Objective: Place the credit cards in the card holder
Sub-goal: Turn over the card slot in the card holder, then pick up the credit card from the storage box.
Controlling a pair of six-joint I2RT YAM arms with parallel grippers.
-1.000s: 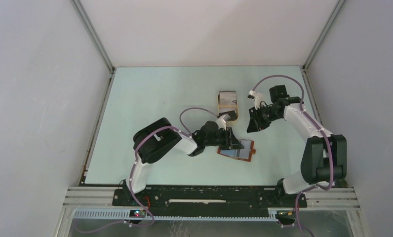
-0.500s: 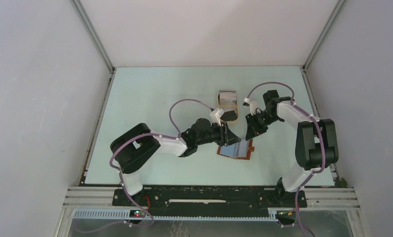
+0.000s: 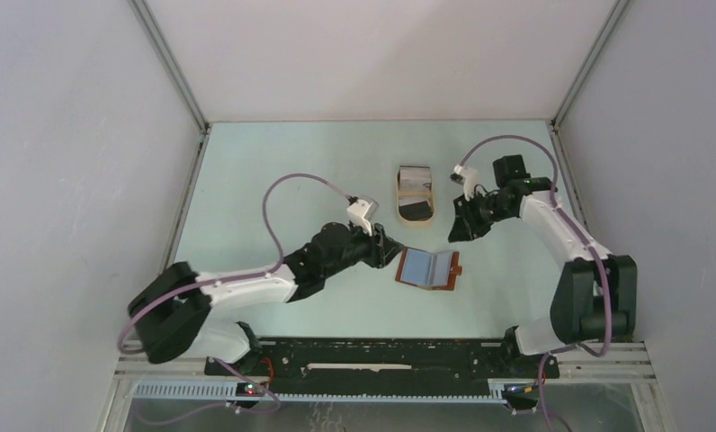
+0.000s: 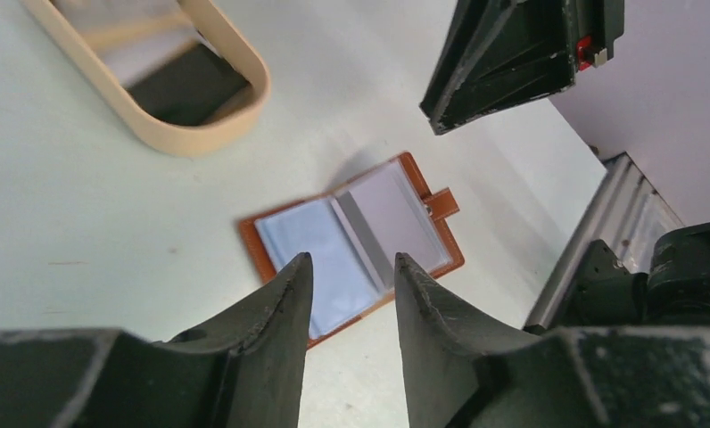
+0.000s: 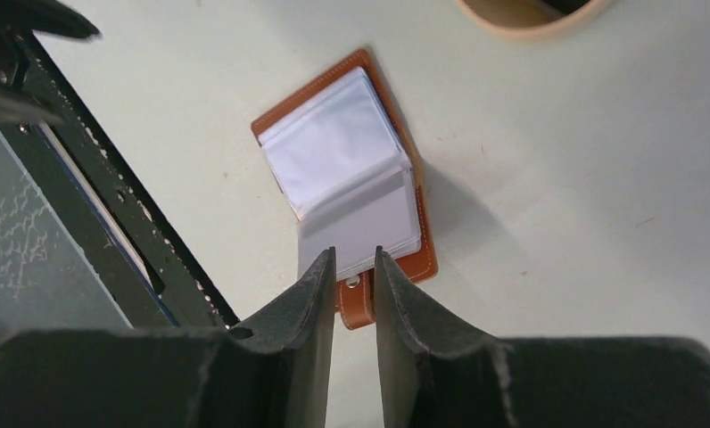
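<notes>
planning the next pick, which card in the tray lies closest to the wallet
The black card, at the end of the tray facing the wallet; the lighter cards lie farther back.

Brown card holder (image 3: pixel 431 268), open (cards (image 3: pixel 416 185) apart)

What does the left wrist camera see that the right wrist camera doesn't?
Only the left wrist camera looks inside the tan tray, where a black card lies. It also sees the right hand from outside. Only the right wrist camera sees the black bar at the table's edge. Of the tray it catches just a bit of rim. Both cameras see the brown card holder lying open on the table.
</notes>
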